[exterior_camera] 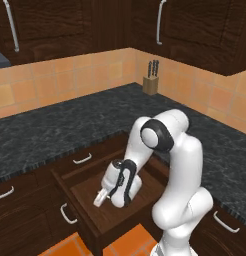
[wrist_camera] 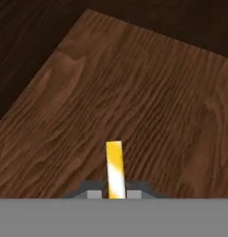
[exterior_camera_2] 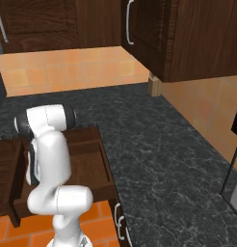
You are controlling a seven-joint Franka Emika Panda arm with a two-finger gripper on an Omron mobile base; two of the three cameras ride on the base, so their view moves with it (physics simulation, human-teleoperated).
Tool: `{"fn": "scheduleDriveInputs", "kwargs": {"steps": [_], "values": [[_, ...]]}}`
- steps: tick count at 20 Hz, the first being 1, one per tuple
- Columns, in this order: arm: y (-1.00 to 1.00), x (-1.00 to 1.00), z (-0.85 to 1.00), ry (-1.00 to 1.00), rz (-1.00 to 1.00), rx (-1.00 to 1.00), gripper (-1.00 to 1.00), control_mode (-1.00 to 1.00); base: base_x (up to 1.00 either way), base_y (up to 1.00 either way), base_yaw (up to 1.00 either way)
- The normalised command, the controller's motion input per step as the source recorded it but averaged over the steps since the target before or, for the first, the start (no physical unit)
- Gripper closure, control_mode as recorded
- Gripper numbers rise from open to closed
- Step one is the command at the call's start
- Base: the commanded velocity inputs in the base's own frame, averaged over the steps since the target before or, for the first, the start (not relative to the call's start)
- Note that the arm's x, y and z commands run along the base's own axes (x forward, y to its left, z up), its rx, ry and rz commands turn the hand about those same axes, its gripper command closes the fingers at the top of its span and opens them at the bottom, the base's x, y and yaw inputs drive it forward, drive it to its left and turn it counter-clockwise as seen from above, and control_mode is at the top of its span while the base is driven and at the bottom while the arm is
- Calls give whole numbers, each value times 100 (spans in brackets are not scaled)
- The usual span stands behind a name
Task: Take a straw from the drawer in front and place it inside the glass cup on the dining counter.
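Observation:
The drawer (exterior_camera: 83, 192) stands pulled out below the black counter, and its wooden floor (wrist_camera: 134, 92) is bare. My arm reaches down into it, with the gripper (exterior_camera: 100, 200) low over the drawer's floor. In the hand view the gripper (wrist_camera: 116, 194) is shut on the straw (wrist_camera: 115, 167), a thin pale-yellow stick that rises from between the two fingertips (wrist_camera: 93, 194) and points away over the wood. The drawer (exterior_camera_2: 89, 159) also shows behind my arm in the right base view. The glass cup and the dining counter are out of view.
Black speckled granite counter (exterior_camera: 70, 125) runs along the wall and round the corner to the right (exterior_camera_2: 159, 144). A knife block (exterior_camera: 151, 82) stands at the back. Dark wall cabinets (exterior_camera_2: 188, 34) hang overhead. Narrow drawers with silver handles (exterior_camera: 82, 159) flank the open one. Orange floor tiles (exterior_camera: 130, 240) lie below.

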Motion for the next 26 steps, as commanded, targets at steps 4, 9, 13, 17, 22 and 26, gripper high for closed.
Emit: {"fn": "scheduleDriveInputs", "kwargs": {"steps": [4, 9, 13, 17, 22, 26], "values": [[-18, -39, 100, -11, -1, 18, 100, -100, 0, 0, 0], [-2, 39, 100, -7, -4, 13, 100, -100, 0, 0, 0], [0, 60, 100, -3, -6, 6, 100, -100, 0, 0, 0], [-9, 29, 100, 0, -4, 4, 100, -100, 0, 0, 0], [0, 41, 100, 0, -5, 7, 100, -100, 0, 0, 0], [0, 36, 100, 0, -5, 7, 100, -100, 0, 0, 0]]}}
